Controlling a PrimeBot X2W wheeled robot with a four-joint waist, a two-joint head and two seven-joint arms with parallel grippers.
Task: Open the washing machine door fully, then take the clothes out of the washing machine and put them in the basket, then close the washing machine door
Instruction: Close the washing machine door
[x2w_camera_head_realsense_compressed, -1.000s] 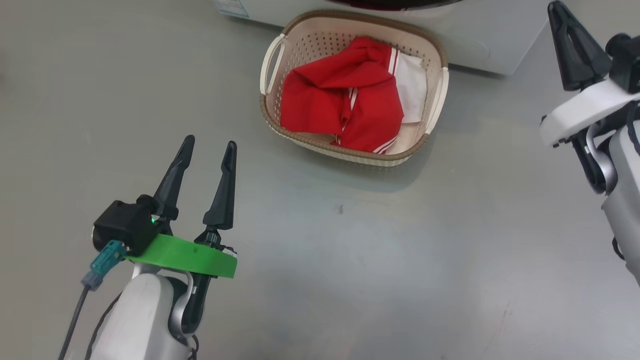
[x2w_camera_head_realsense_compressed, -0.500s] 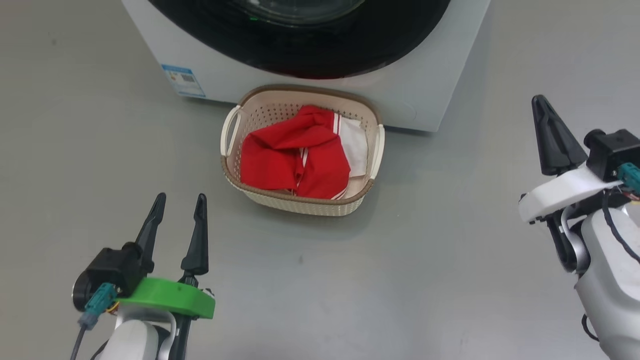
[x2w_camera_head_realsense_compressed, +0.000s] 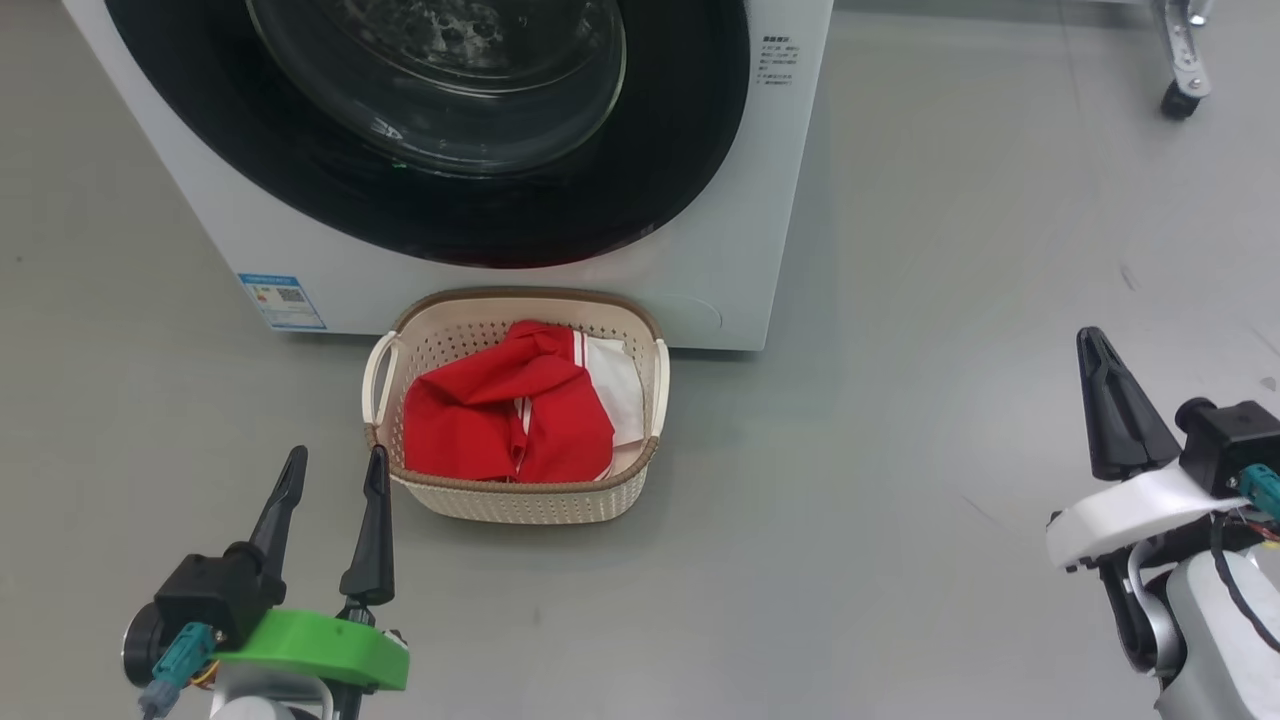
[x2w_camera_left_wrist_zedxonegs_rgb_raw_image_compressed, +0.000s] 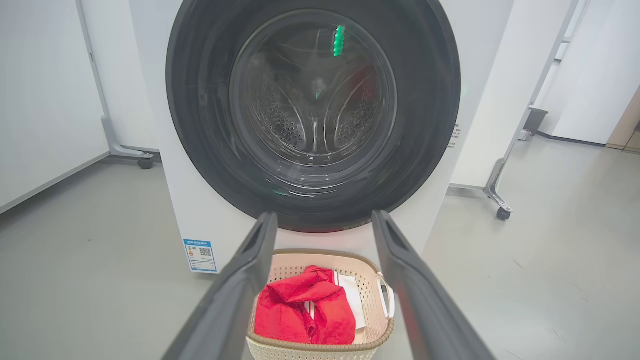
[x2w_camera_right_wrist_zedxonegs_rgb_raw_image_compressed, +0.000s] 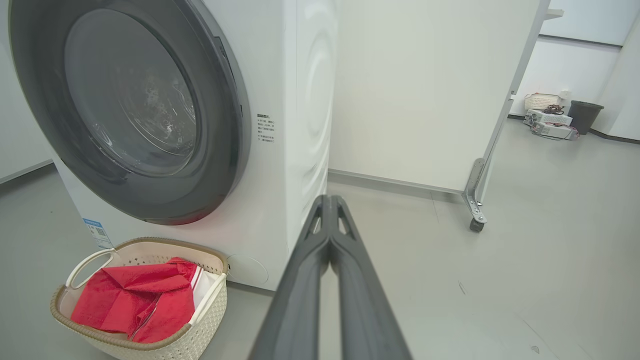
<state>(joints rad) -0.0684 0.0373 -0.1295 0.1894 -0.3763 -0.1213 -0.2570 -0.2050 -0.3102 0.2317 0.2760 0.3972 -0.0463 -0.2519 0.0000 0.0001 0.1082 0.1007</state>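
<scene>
The clothes (x2w_camera_head_realsense_compressed: 500, 415) lie in the basket (x2w_camera_head_realsense_compressed: 520, 500), which stands on the floor (x2w_camera_head_realsense_compressed: 900, 500) just before the washing machine (x2w_camera_head_realsense_compressed: 780, 200); the washing machine door (x2w_camera_head_realsense_compressed: 690, 150) is shut. The left gripper (x2w_camera_head_realsense_compressed: 336, 458) hangs spread and empty just beside the basket's near left corner. The right gripper (x2w_camera_head_realsense_compressed: 1095, 350) is pinched together on nothing, well apart to the right.

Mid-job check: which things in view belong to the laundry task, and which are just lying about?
Job:
- washing machine
- washing machine door, shut
- clothes, in the basket
- basket, in front of the machine

Lying about:
- wheeled white panel
- dark bin
- pale tub in the far corner
</scene>
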